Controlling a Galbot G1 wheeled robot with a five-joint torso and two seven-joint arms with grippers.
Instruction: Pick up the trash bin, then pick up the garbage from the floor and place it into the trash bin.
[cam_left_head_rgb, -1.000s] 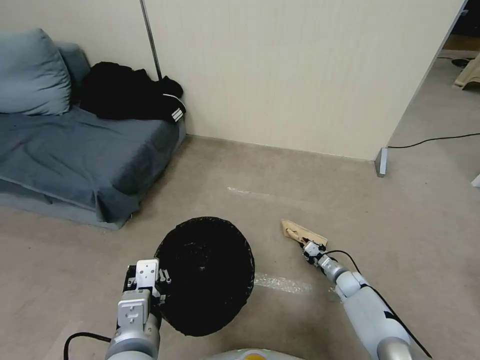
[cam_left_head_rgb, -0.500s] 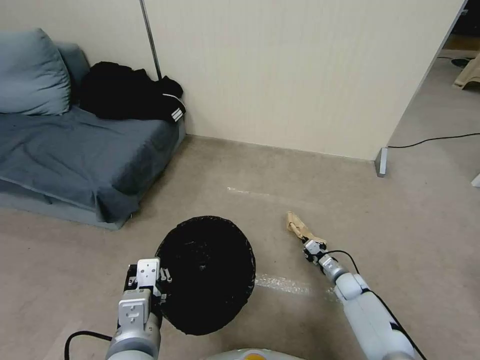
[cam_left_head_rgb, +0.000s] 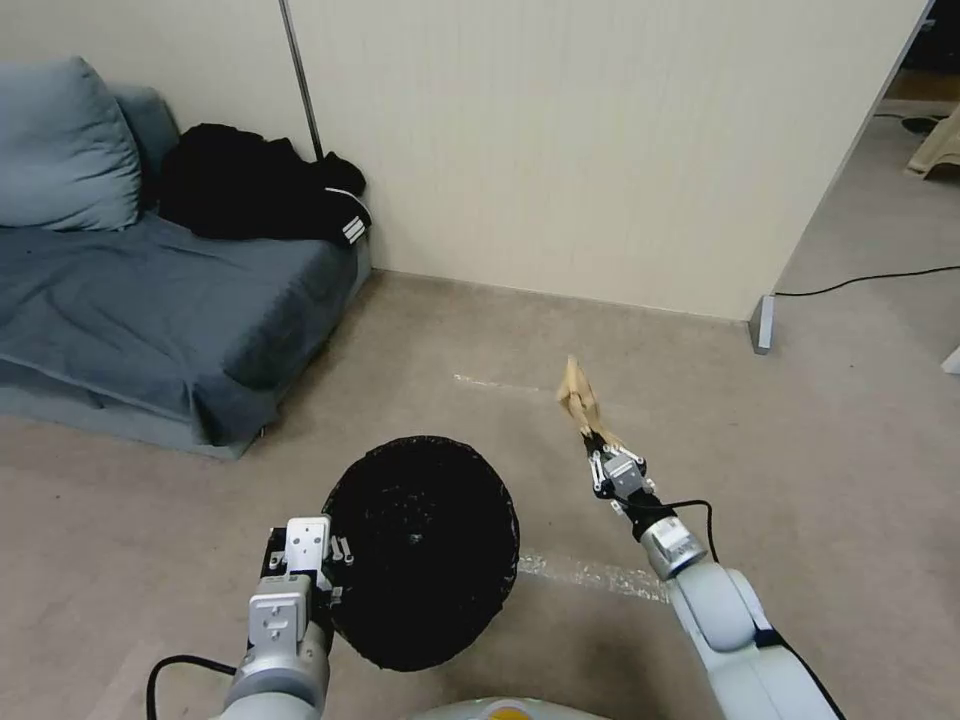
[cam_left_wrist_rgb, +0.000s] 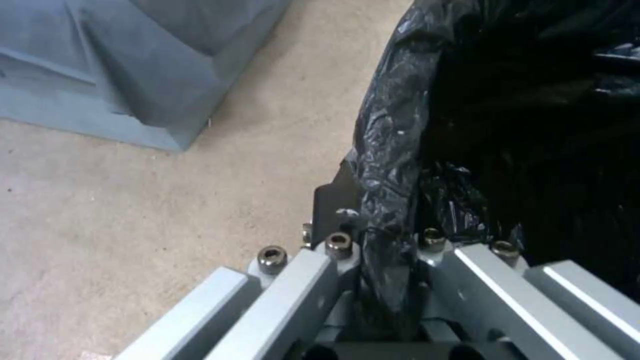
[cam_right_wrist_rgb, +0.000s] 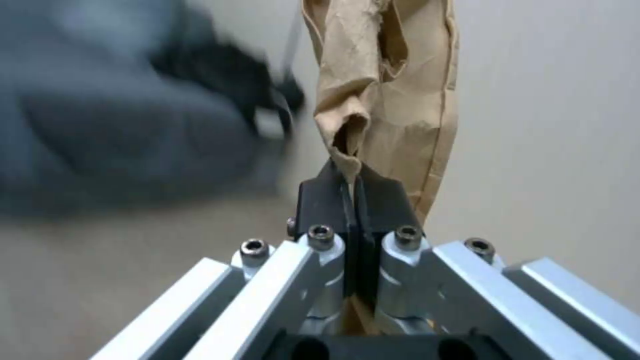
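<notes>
Paper garbage (cam_left_head_rgb: 580, 402), a tan crumpled piece, sticks up from the right gripper (cam_left_head_rgb: 604, 448), whose jaws are clamped tight on its lower end, above the floor (cam_left_head_rgb: 820, 420) to the right of the trash bin (cam_left_head_rgb: 420, 550). No writing can be read on it. The left gripper (cam_left_head_rgb: 330, 580) holds the bin off the floor, jaws closed on the black bag-lined rim at the bin's left side, near the sofa (cam_left_head_rgb: 150, 320).

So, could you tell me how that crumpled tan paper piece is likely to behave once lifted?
Probably light and floppy: the crumpled tan paper piece stands creased above the right tool, pinched only at one thin corner. It may sway or tear there.
</notes>
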